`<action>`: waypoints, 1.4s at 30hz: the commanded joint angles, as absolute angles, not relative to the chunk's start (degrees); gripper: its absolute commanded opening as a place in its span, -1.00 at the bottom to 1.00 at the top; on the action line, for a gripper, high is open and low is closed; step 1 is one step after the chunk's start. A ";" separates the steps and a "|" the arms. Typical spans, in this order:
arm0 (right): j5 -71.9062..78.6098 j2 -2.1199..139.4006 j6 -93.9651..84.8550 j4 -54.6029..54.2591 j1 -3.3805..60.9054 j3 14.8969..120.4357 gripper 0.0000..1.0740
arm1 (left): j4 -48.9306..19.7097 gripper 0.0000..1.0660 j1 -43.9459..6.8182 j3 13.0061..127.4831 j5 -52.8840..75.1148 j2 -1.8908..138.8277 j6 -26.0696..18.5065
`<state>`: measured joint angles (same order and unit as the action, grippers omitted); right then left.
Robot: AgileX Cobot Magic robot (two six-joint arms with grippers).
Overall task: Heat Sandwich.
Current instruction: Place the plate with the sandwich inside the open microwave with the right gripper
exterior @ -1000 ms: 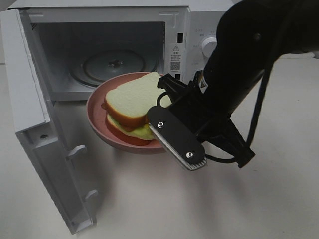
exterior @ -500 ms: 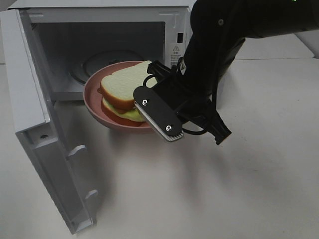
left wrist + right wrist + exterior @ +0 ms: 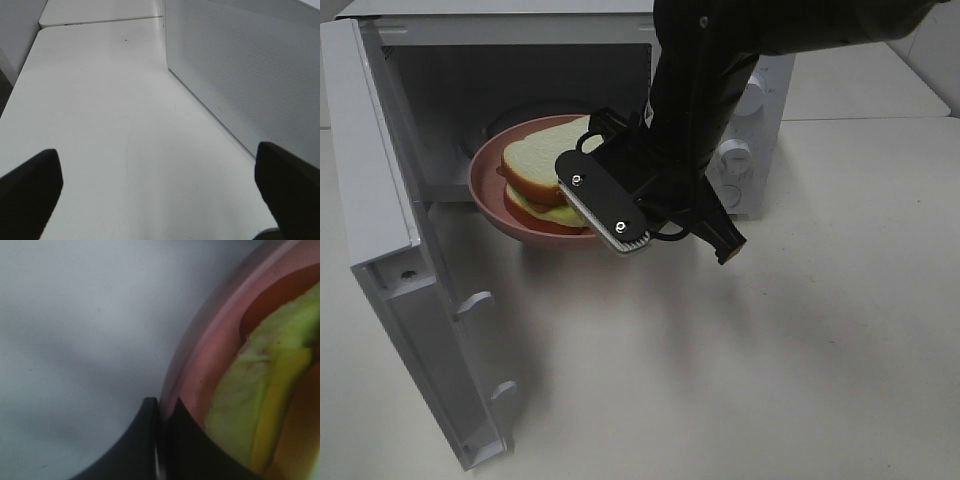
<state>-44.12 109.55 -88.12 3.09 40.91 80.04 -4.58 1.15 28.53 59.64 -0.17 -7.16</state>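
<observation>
My right claw [image 3: 161,412] clamps the pink plate's [image 3: 485,195] rim. The sandwich [image 3: 535,165] lies on it, halfway into the open microwave [image 3: 520,30] toward the tabletop's [image 3: 770,380] far left corner. My left claw [image 3: 160,187] gapes apart.

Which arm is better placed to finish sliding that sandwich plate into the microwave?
Right: the right gripper is shut on the rim of the pink plate carrying the sandwich, at the open microwave mouth. The left gripper hangs open, holding nothing, away from the plate.
</observation>
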 commanded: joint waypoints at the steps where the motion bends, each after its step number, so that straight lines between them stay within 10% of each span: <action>1: -44.06 110.18 -88.98 1.20 40.62 81.99 -1.00 | -4.70 0.87 1.20 28.42 59.42 -1.72 -6.70; 42: -48.93 125.94 -83.31 1.43 40.45 105.65 -1.00 | -4.70 0.87 1.20 28.42 59.42 -1.72 -6.70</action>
<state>-49.68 125.76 -83.88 1.49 40.85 104.51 -4.58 1.15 28.53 59.64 -0.17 -7.16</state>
